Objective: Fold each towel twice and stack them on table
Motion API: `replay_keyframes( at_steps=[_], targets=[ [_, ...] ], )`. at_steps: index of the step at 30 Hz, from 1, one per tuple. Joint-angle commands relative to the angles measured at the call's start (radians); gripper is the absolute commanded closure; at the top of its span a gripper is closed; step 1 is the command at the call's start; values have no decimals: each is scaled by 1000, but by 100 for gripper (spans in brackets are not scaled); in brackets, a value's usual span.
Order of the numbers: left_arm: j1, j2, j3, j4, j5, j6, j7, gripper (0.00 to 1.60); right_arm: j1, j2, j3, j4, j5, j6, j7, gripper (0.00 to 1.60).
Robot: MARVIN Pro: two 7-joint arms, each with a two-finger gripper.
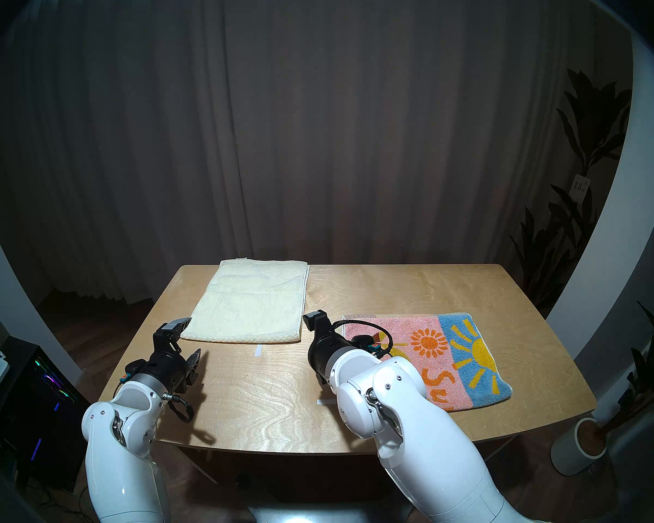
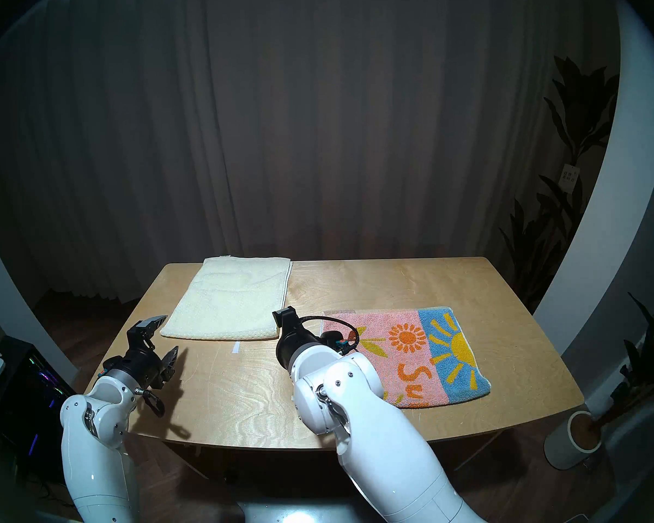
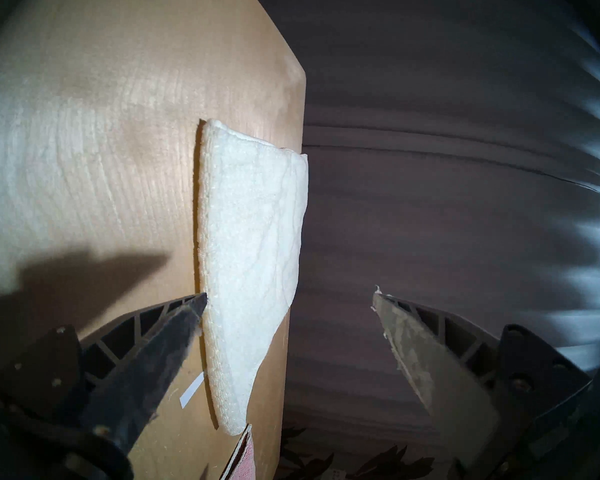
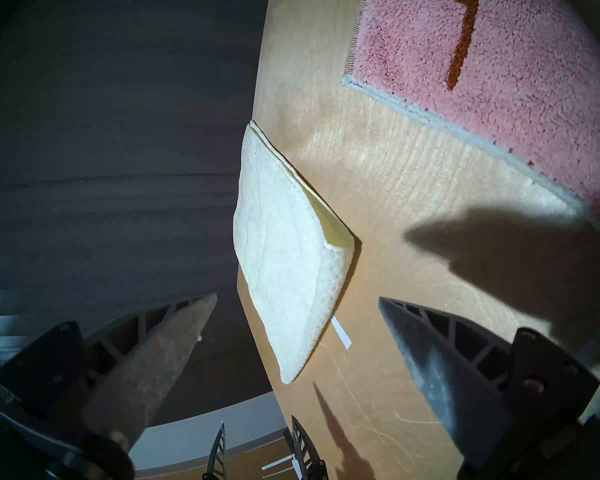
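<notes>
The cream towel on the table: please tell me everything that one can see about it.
The cream towel is plain pale yellow terry with a dotted texture. It lies flat, folded over once; the right wrist view shows two layers parting at one corner. It sits on the far left part of the table, its far edge reaching the table's far edge. A white tape mark lies just before its near edge. Neither claw touches it; only the table does.

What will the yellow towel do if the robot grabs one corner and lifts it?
The yellow towel would probably flop and hang down, since it is soft terry lying limp on the table. It already seems folded into layers, visible along its edge in the right wrist view, so lifting one corner may peel them apart. It likely won't slip: the dotted surface looks grippy.
</notes>
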Motion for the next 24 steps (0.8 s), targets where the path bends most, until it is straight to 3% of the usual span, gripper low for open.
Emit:
replay_keyframes(
  at_steps=[1,3,8,17,24],
  targets=[
    [-43,22,-8,8,-35,11,36,0,76,-21,-42,14,-11,-23,24,0],
    [-50,24,-13,7,-45,11,50,0,89,-30,-48,24,-8,-27,10,0],
    [-64,32,-27,11,-66,16,84,0,108,-21,-90,70,-41,-74,74,0],
    [-84,48,-39,45,-85,28,118,0,137,-7,-165,147,7,-171,153,0],
    [-97,57,-44,65,-101,41,137,0,155,-21,-175,167,36,-203,120,0]
  ],
)
